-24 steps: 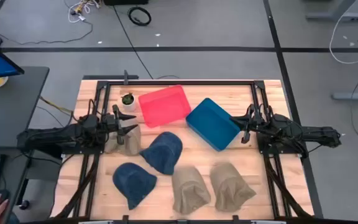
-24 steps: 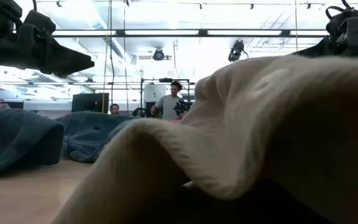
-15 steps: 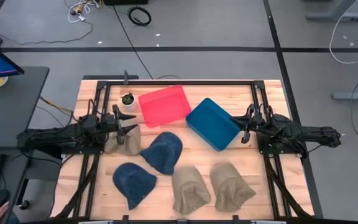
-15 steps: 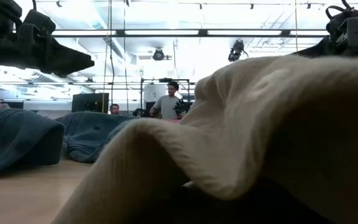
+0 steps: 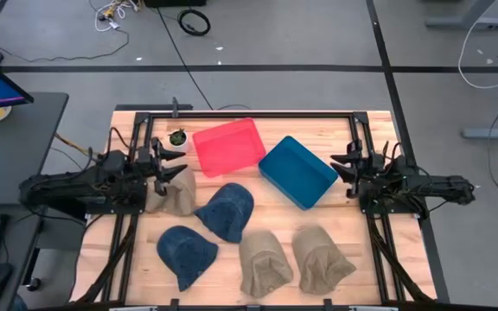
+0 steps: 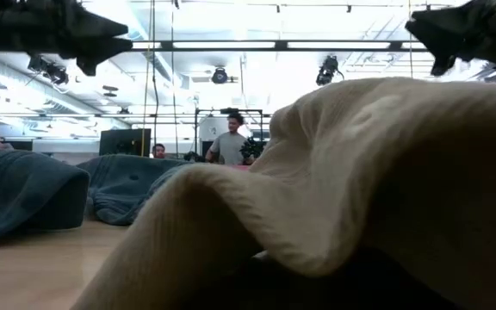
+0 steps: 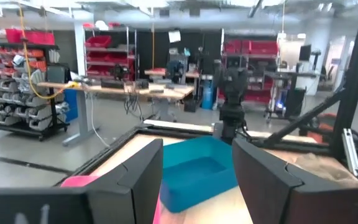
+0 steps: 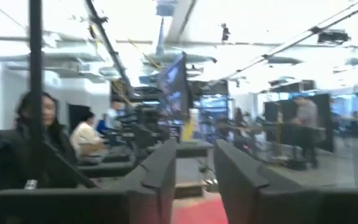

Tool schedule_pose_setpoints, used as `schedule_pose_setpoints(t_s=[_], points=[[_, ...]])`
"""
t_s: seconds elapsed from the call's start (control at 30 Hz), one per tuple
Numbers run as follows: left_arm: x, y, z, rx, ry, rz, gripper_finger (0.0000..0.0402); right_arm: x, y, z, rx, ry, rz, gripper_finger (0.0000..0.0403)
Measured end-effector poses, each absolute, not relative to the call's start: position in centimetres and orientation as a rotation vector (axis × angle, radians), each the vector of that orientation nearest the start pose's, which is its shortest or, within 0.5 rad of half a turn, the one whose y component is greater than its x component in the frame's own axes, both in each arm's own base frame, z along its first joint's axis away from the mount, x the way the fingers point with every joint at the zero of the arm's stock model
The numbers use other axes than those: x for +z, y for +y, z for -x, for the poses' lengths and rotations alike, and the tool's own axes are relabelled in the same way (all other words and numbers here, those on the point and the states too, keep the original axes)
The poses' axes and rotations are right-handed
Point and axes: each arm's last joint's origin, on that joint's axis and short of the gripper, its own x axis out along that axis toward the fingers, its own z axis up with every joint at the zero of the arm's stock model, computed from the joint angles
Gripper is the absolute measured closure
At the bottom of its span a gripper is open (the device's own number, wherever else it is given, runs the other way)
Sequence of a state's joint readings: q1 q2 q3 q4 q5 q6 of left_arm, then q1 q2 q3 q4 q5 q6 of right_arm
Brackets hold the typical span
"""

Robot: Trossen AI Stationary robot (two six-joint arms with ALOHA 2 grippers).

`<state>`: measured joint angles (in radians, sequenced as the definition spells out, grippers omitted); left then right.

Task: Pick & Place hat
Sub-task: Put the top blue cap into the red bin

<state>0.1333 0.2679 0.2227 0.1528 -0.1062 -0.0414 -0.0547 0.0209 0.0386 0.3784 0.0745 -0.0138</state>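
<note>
Five hats lie on the counter (image 5: 387, 259): beige hat (image 5: 178, 192) beside the left gripper (image 5: 175, 163), whose fingers stand open and empty. Right gripper (image 5: 341, 166) open, near the blue bin (image 5: 296, 171).

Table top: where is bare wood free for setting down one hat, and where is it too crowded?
Bare wood shows right of the blue bin, toward the right gripper, and along the table's front right corner beside the tan hats. The middle is crowded: blue hats, tan hats and the red bin lie close together.
</note>
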Motion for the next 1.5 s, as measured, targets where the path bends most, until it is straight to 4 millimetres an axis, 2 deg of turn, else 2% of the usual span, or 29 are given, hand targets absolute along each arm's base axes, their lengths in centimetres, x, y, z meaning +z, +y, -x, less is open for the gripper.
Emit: schedule_pose_setpoints(t_s=[0.2,0.3,0.4,0.53,0.67,0.97,1.2,1.5], points=[[25.6,1.9,-12.3,0.235,-0.043,-0.029,0.0204,24.9,-0.7,-9.2,-0.108,-0.366,0.017,0.0247],[26.5,2.0,-13.0,0.235,-0.010,-0.028,0.0204,26.8,-0.7,-10.6,-0.086,-0.253,0.006,0.0247],[26.2,2.1,-13.8,0.233,0.038,0.008,0.0204,28.1,-0.6,-12.6,-0.075,-0.091,-0.007,0.0252],[25.1,2.0,-15.2,0.163,0.118,0.074,0.0204,29.0,-0.5,-15.9,-0.056,0.105,-0.009,0.0257],[23.8,1.2,-16.6,0.033,0.219,0.120,0.0204,29.3,-0.4,-19.0,-0.046,0.221,-0.005,0.0262],[20.0,-1.4,-20.3,-0.095,0.406,0.117,0.0204,28.4,-0.5,-24.4,-0.051,0.385,0.016,0.0266],[17.2,-1.7,-22.0,-0.035,0.516,0.091,0.0204,28.0,-0.6,-26.3,-0.040,0.427,0.068,0.0266],[13.5,-1.7,-22.9,0.037,0.692,0.147,0.0204,28.0,-0.6,-26.5,-0.040,0.434,0.065,0.0266]])
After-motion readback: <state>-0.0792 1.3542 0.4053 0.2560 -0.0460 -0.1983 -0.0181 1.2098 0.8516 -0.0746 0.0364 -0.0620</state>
